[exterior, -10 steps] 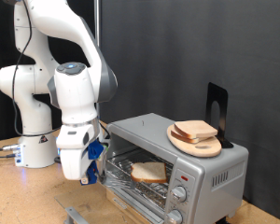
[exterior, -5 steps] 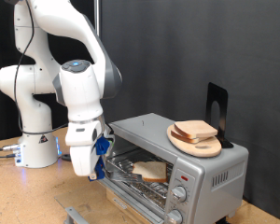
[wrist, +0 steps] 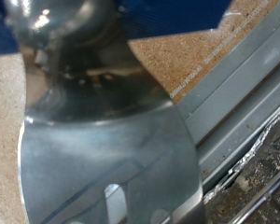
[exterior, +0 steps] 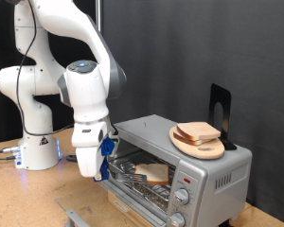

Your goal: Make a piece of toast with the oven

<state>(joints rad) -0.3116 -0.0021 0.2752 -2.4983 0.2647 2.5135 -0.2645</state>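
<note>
Toast [exterior: 151, 173], one pale slice, is seen lying on the wire rack inside the oven [exterior: 180, 165], whose door is open and lowered toward the exterior view's bottom. More slices [exterior: 198, 132] are stacked on a round wooden plate [exterior: 201, 147] set on the oven's top. The pincer [exterior: 95, 172] is held just beside the oven's opening, on the exterior view's left of it, above the wooden desk [exterior: 24, 194]. Whether the pincer is wide or narrow cannot be told; a slotted metal spatula is held between its fingers. A shiny metal surface [wrist: 103, 149] fills the wrist view.
</note>
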